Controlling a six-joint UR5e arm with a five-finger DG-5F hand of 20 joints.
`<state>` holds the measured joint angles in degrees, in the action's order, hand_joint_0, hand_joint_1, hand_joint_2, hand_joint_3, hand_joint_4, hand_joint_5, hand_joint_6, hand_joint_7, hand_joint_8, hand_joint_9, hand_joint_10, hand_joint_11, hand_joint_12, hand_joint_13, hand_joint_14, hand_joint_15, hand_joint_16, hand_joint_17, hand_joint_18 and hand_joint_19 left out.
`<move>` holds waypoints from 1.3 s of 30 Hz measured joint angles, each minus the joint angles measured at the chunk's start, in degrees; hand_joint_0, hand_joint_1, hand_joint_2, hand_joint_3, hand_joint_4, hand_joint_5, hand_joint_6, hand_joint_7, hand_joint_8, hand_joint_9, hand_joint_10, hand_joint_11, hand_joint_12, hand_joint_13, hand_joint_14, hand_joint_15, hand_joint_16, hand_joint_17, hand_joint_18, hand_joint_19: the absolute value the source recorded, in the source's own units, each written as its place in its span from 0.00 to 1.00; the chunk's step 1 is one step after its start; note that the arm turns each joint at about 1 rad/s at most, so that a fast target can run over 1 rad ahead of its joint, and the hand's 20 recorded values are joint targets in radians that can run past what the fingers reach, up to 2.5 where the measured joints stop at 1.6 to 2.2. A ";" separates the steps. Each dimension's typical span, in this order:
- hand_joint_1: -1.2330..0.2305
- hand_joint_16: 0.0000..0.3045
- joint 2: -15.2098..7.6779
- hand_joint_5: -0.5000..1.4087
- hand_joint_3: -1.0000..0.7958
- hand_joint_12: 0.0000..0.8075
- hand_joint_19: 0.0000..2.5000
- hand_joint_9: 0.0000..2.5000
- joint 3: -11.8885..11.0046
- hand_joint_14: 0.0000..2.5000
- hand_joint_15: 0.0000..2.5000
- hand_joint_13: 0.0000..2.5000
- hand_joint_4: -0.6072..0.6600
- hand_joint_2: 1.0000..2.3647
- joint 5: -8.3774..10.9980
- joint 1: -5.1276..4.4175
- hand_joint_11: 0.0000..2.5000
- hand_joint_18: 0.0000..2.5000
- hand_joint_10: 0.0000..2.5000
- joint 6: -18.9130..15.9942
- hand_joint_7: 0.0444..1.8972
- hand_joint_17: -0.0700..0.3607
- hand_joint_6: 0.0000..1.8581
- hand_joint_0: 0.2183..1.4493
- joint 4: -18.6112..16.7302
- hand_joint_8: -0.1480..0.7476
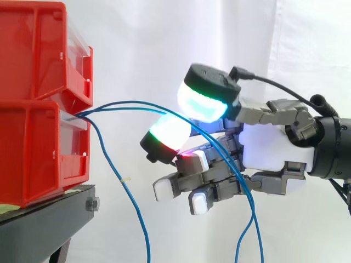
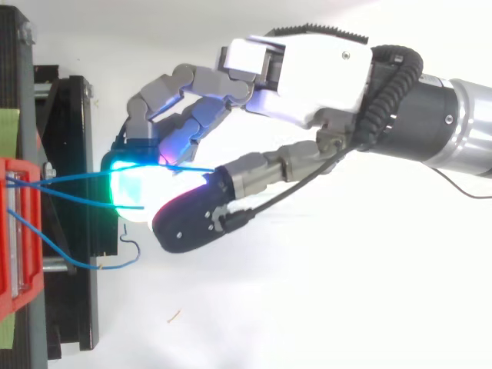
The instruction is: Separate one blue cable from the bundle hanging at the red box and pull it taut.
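The robot hand (image 1: 272,147) holds two glowing pads apart by a blue cable (image 1: 131,101), near the red box (image 1: 33,148). Other blue cables (image 1: 148,245) hang slack below.

Slack blue cables (image 1: 131,101) span gap beside bins (image 1: 33,148)

Red bins (image 1: 33,148) glossy plastic; blue cable (image 2: 77,177) smooth sheath; stand (image 1: 44,222) matt black; hand (image 1: 274,150) glossy white shell.
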<state>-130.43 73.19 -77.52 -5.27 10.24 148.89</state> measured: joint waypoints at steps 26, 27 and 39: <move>0.42 0.15 0.00 0.19 0.28 0.45 0.30 0.39 0.10 0.01 0.22 0.27 0.55 0.00 0.00 -0.09 0.50 0.27 0.00 0.22 0.52 0.41 0.45 0.31 0.08 0.54; 0.38 0.15 0.00 0.19 0.28 0.45 0.30 0.39 0.10 0.01 0.22 0.27 0.54 0.00 0.00 -0.09 0.50 0.27 0.01 0.22 0.53 0.41 0.45 0.33 0.08 0.54; 0.19 0.16 0.00 0.16 0.28 0.45 0.26 0.37 0.11 0.01 0.21 0.27 0.55 0.00 0.00 -0.15 0.53 0.29 0.00 0.25 0.46 0.42 0.50 0.49 0.04 0.54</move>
<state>-130.43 73.30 -77.52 -5.43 10.49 148.92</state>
